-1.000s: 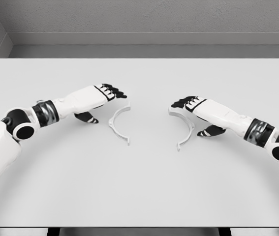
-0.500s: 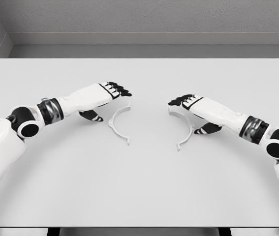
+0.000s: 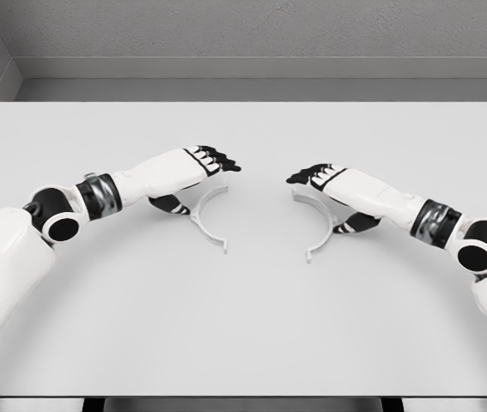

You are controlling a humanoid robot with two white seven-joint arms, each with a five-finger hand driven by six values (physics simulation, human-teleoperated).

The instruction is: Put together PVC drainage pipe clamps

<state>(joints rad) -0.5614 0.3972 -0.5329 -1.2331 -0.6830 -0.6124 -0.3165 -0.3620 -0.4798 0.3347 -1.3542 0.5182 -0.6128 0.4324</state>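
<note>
Two thin white half-ring plastic clamp pieces lie flat on the big white table (image 3: 243,326), with their open sides facing each other and a gap between them. The left clamp half (image 3: 207,216) sits just under and in front of the left hand (image 3: 213,160). That hand is stretched flat, fingers out, thumb tucked low, holding nothing. The right clamp half (image 3: 322,225) lies just under the right hand (image 3: 312,178), which is also open and holds nothing. Both hands hang above the top ends of the pieces, probably so each can grab its own half and bring the two together.
</note>
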